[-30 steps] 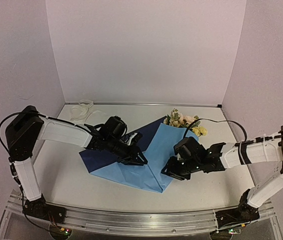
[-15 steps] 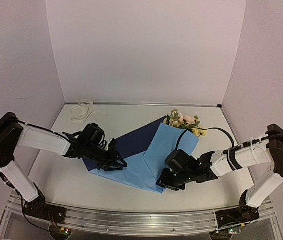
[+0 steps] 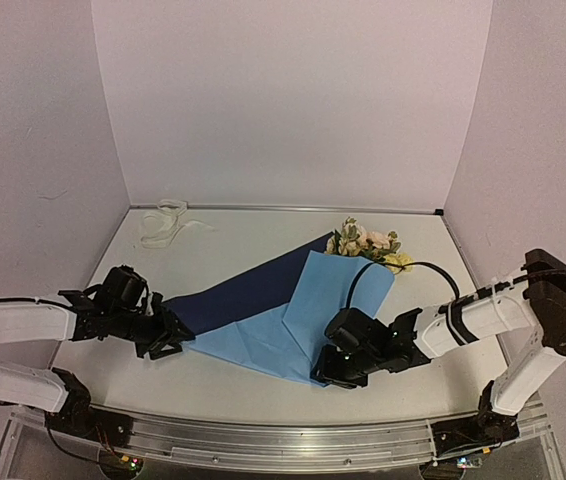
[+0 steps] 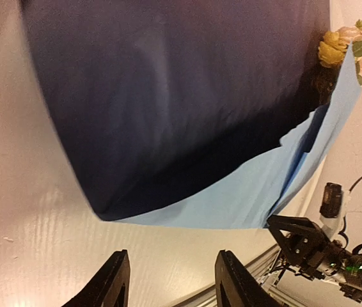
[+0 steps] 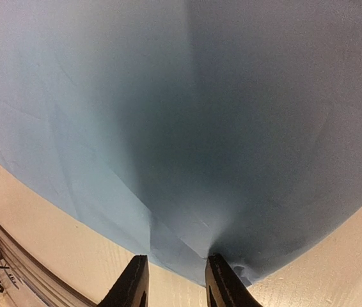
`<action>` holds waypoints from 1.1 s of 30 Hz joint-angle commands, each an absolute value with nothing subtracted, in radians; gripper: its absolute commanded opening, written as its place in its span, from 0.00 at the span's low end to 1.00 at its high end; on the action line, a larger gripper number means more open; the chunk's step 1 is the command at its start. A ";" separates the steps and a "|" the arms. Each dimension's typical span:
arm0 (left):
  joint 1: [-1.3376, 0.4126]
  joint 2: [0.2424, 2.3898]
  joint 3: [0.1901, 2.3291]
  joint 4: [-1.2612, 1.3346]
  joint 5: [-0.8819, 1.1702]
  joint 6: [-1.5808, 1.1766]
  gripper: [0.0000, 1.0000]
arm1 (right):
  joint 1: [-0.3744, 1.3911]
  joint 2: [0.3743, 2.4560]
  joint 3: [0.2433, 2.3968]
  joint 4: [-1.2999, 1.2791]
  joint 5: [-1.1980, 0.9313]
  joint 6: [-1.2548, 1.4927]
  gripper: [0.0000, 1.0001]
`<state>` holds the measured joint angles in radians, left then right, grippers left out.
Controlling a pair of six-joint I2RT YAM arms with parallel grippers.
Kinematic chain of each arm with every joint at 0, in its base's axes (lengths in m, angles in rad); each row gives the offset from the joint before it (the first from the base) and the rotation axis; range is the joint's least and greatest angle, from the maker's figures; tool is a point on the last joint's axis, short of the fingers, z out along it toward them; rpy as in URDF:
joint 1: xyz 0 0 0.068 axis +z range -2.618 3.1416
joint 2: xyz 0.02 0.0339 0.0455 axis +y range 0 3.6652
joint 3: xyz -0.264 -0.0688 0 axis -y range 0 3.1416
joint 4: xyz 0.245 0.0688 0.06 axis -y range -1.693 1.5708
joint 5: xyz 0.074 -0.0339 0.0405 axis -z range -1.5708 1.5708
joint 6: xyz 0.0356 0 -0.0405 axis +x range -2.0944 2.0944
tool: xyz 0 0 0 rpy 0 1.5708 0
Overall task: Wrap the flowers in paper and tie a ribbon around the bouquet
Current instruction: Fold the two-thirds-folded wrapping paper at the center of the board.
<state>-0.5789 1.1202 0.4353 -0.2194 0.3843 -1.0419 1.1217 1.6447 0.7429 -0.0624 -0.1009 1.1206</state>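
The paper [image 3: 263,345] lies spread on the table, its dark blue side [image 3: 243,290] to the left and a light blue fold to the right. The flowers [image 3: 363,240] poke out at its far right corner; in the left wrist view the blooms [image 4: 341,45] show past the paper [image 4: 168,96]. The off-white ribbon [image 3: 163,222] lies bunched at the back left. My left gripper [image 3: 175,335] [image 4: 171,284] stands open just left of the paper's left corner, with nothing between its fingers. My right gripper [image 3: 321,370] [image 5: 176,281] is at the near corner of the paper [image 5: 200,96], jaws apart, one fingertip [image 5: 222,275] against a pucker in the sheet.
White walls close the table in at the back and both sides. The metal rail [image 3: 283,440] with the arm bases runs along the near edge. A black cable [image 3: 413,268] loops from the right arm beside the flowers.
My left arm has drawn back to the left, off the paper, and its jaws have opened. The dark flap now lies flatter. The right gripper has crept slightly left.
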 commanded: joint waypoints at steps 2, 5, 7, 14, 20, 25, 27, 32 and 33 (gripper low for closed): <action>-0.578 1.048 0.357 -0.189 0.387 -1.106 0.53 | 1.131 1.678 0.728 -0.116 -0.107 1.119 0.33; -0.588 1.068 0.333 -0.099 0.388 -1.128 0.55 | 1.131 1.692 0.737 -0.116 -0.114 1.118 0.33; -0.601 1.102 0.324 -0.025 0.378 -1.143 0.54 | 1.131 1.699 0.740 -0.115 -0.117 1.118 0.33; -0.647 1.207 0.323 0.172 0.292 -1.183 0.48 | 1.132 1.700 0.730 -0.115 -0.121 1.117 0.33; -0.695 1.261 0.345 0.153 0.166 -1.197 0.34 | 1.131 1.691 0.725 -0.120 -0.120 1.112 0.33; -0.724 1.268 0.337 0.160 0.065 -1.176 0.23 | 1.132 1.676 0.743 -0.169 -0.112 1.086 0.33; -0.726 1.271 0.334 0.172 0.031 -1.156 0.18 | 1.132 1.672 0.766 -0.205 -0.103 1.068 0.33; -0.728 1.281 0.325 0.205 0.009 -1.115 0.02 | 1.136 1.672 0.864 -0.324 -0.071 1.002 0.35; -0.731 1.277 0.322 0.211 0.009 -1.110 0.00 | 1.138 1.673 0.885 -0.355 -0.062 0.990 0.35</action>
